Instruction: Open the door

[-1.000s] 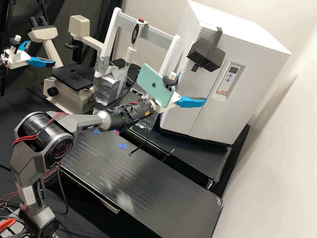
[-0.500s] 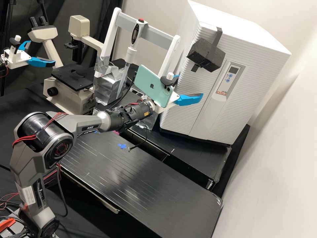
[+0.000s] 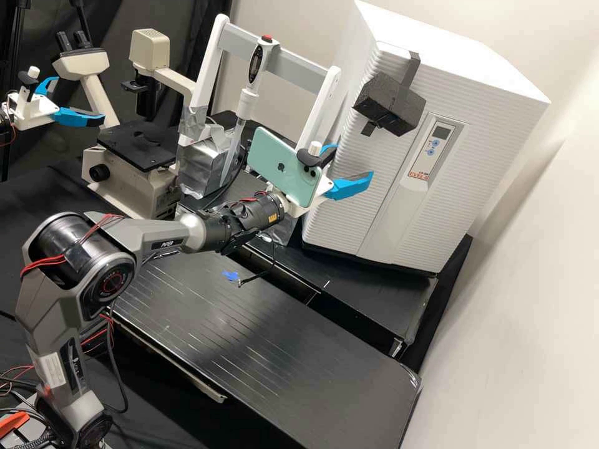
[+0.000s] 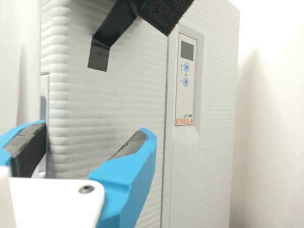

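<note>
I have my gripper spread wide, near the left part of the big white box's shut door.

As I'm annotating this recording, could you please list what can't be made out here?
- Inside of the white cabinet: hidden by its front, both views.
- Any contact between end effector and cabinet: covered by its own fingers, wrist view.
- Screen side of the phone: turned away, high view.
- Part of the black block: cut off by the edge, wrist view.
</note>
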Robot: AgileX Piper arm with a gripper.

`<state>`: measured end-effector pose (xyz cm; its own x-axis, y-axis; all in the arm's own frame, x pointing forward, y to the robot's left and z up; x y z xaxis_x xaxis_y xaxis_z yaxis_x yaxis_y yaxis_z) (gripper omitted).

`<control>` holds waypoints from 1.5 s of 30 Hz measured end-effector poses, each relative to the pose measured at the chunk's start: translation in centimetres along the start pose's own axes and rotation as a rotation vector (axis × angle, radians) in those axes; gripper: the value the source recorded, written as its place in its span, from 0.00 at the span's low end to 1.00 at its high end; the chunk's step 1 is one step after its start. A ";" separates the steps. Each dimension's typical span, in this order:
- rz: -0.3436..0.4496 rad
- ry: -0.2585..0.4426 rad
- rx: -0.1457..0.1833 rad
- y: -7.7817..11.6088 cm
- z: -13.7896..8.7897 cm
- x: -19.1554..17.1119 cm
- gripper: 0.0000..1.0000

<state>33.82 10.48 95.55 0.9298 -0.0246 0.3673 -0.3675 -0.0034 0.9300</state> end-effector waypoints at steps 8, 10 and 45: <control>-0.009 0.015 0.000 -0.1 -0.1 0.0 0.00; -0.011 0.020 -0.007 -0.1 -0.2 0.0 0.00; -0.038 0.079 -0.038 1.1 1.7 -0.3 0.00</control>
<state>33.10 8.79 96.48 0.9423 0.0537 0.3305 -0.3325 0.0348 0.9425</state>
